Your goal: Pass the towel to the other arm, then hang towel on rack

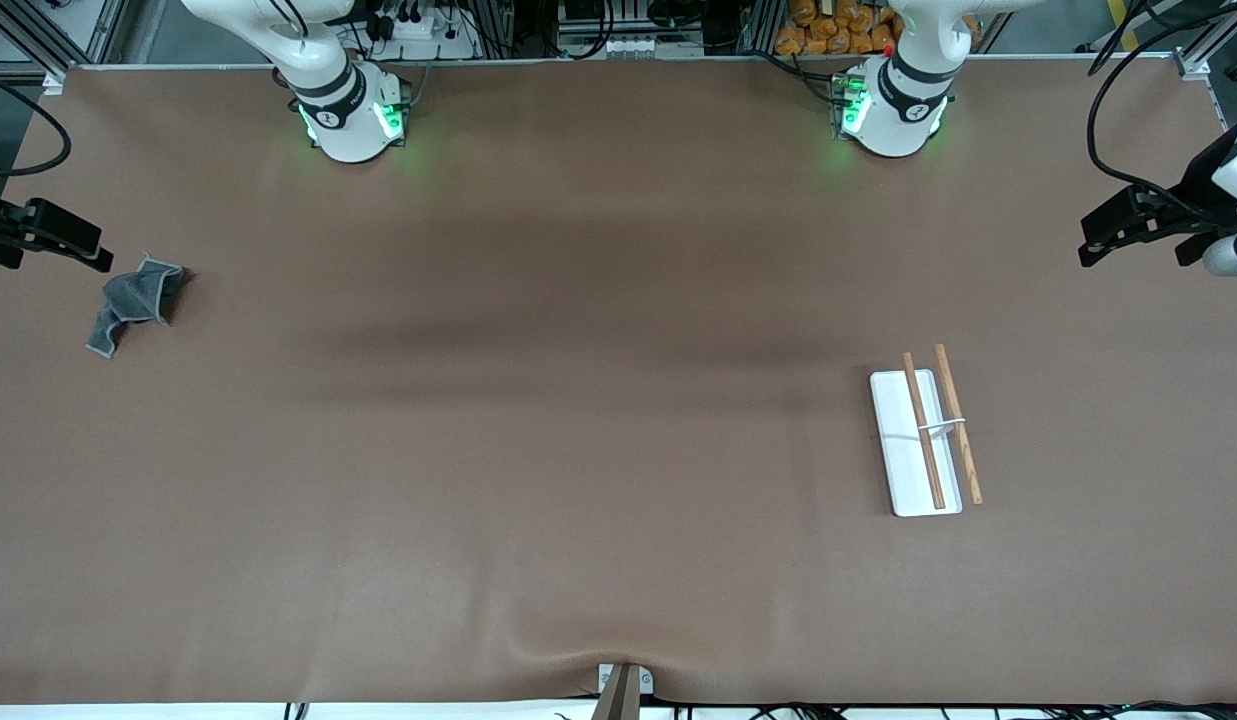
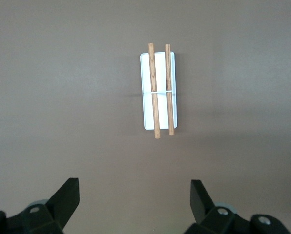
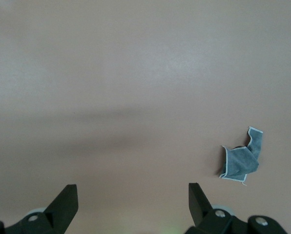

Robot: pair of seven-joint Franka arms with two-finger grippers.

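While both arms wait high at the table's two ends, I see the brown table (image 1: 578, 450) filling most of the front view, its cover rippled slightly at the edge nearest the camera.

Next in size is the rack (image 1: 923, 430), lying toward the left arm's end of the table and nearer the front camera than the towel. Its white base plate carries two parallel wooden rods joined by a thin white crosspiece (one rod looks to sit over the plate's edge in the front view). My left wrist view shows it too, whole and free of the gripper (image 2: 157, 90).

My left gripper (image 1: 1138, 228) hangs over the table's edge at the left arm's end, well apart from the rack; its wrist view shows the fingers (image 2: 65, 197) spread wide with bare table between them.

My right gripper (image 1: 43, 240) hangs over the right arm's end of the table, near the towel but not touching it. Its fingers (image 3: 62, 202) are also spread wide, holding nothing.

Smallest is the towel (image 1: 133, 303), a crumpled dark-grey cloth with a lighter stitched edge, flat on the table at the right arm's end, well apart from the rack (image 3: 240, 158).
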